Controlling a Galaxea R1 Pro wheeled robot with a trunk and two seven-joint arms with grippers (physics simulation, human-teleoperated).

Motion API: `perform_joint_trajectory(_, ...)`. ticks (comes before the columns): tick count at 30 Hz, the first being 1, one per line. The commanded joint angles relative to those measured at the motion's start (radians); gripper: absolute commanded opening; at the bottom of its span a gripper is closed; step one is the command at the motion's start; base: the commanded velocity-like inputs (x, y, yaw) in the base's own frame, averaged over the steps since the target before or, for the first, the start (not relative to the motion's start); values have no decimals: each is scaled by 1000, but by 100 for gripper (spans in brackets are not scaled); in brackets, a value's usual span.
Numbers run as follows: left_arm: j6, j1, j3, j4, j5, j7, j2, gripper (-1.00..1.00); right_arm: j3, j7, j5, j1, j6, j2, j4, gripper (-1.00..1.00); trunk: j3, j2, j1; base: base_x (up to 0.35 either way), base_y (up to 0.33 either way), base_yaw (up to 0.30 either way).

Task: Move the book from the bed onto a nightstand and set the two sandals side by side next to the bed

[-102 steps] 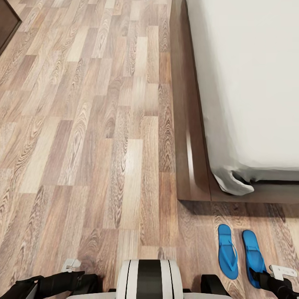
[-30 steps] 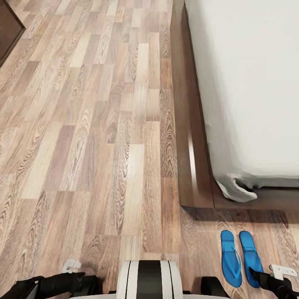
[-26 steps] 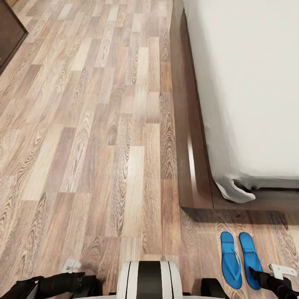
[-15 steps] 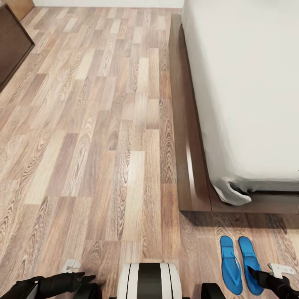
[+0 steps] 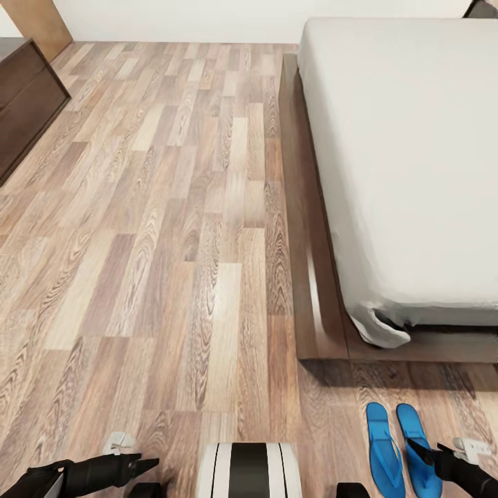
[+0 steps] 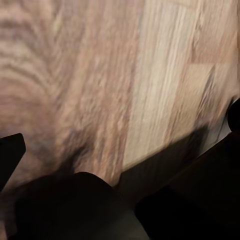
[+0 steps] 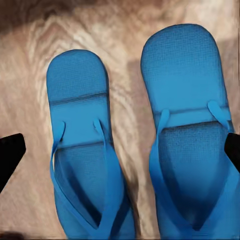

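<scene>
The head camera tilts up: the bed's (image 5: 415, 173) far edge, a white wall (image 5: 180, 17) and a long dark cabinet (image 5: 24, 104) come into sight. The two sandals (image 5: 400, 449) sit lower in the head view, closer together than 3.4 s ago.

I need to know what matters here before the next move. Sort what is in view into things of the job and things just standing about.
Of the job:
- the two blue sandals, side by side on the floor at the foot of the bed
- the bed, mattress bare where visible
- right hand, over the sandals

Standing about:
- long dark cabinet by the far wall
- wood floor
- left hand, over bare floor
</scene>
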Motion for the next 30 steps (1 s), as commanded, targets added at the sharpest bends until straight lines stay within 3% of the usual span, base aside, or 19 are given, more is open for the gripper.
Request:
perform_joint_trajectory(1,9,0,8,-1,-10,-6,-1,100,-2,25,-9,-1,-4,-5,15,100,3,0,-1,0,0,0)
perform_joint_trajectory(7,7,0,9,0,-9,-6,-2,100,-2,92,-54,0,-5,-22,101,100,27,1,-3,0,0,0)
perform_joint_trajectory(13,7,0,9,0,-9,-6,-2,100,-1,102,-62,0,-12,-24,118,100,50,3,-6,0,0,0)
perform_joint_trajectory(24,7,0,9,0,-9,-6,-14,100,0,105,-64,0,-13,-21,123,100,50,3,-6,0,0,0)
perform_joint_trajectory(30,8,0,10,0,-9,-6,-15,100,0,96,-63,0,-16,-18,128,100,73,4,-9,0,0,0)
